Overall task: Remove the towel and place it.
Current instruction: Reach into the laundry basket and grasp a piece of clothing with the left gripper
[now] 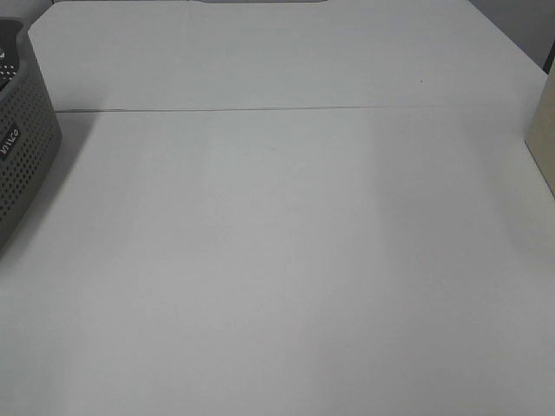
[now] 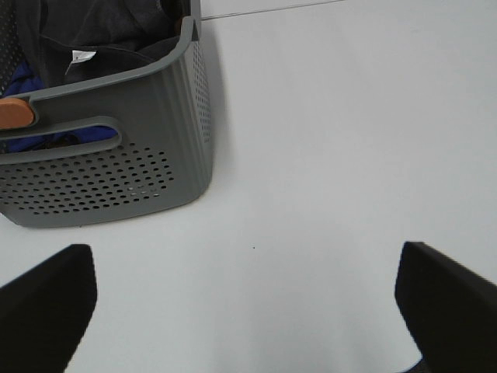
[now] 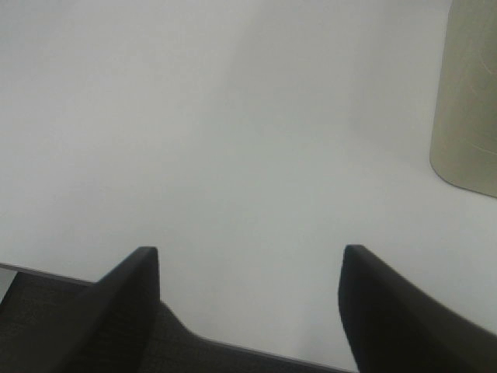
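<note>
While the towel (image 2: 101, 27) lies in the basket (image 2: 116, 179) at the surface's (image 1: 286, 260) left edge | my left hand (image 2: 248, 303) spread wide | my right hand (image 3: 248, 303) part open

Most likely a lab or test room, dressed with a bit of household laundry. Plain white table (image 1: 277, 260), wide and matt, made of two flat parts meeting at a thin seam (image 1: 260, 109). Even, flat lighting with only soft shadows. At the left edge, a grey plastic basket (image 2: 116, 179) with punched holes, holding a dark towel (image 2: 101, 23) with a small white tag (image 2: 80, 56) and some blue cloth (image 2: 19, 78). At the right edge, a pale beige container (image 3: 466, 101), only partly seen. Past the far right corner, a plain grey backdrop (image 1: 525, 22).
</note>
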Robot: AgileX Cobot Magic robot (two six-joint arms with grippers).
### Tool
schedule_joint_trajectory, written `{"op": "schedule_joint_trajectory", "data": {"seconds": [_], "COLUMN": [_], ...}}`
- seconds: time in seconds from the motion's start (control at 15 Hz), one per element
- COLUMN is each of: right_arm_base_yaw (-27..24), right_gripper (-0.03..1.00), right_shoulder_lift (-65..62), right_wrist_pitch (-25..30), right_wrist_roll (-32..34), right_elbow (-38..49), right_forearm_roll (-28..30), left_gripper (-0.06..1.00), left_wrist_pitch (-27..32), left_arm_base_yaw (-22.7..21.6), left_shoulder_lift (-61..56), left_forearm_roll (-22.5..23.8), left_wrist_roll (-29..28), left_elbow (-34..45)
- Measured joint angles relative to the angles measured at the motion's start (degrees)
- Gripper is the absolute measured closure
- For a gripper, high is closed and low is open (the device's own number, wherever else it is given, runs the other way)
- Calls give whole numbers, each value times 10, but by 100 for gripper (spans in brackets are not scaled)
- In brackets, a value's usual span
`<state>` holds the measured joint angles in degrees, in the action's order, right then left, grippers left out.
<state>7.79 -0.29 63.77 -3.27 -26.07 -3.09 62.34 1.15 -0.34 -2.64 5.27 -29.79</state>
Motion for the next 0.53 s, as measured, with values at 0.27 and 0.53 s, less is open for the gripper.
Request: {"op": "schedule_joint_trajectory", "data": {"seconds": [0.27, 0.53], "right_arm_base_yaw": [0, 0], "right_gripper": [32, 32], "right_shoulder_lift": [0, 0], "right_wrist_pitch": [0, 0], "right_wrist_roll": [0, 0], "right_elbow": [0, 0], "right_forearm_roll": [0, 0], "left_gripper": [-5, -5], "left_wrist_pitch": [0, 0], "left_arm_base_yaw": [0, 0], "left_shoulder_lift": [0, 0], "left_forearm_roll": [0, -6], "left_wrist_roll": [1, 1], "left_elbow": [0, 0]}}
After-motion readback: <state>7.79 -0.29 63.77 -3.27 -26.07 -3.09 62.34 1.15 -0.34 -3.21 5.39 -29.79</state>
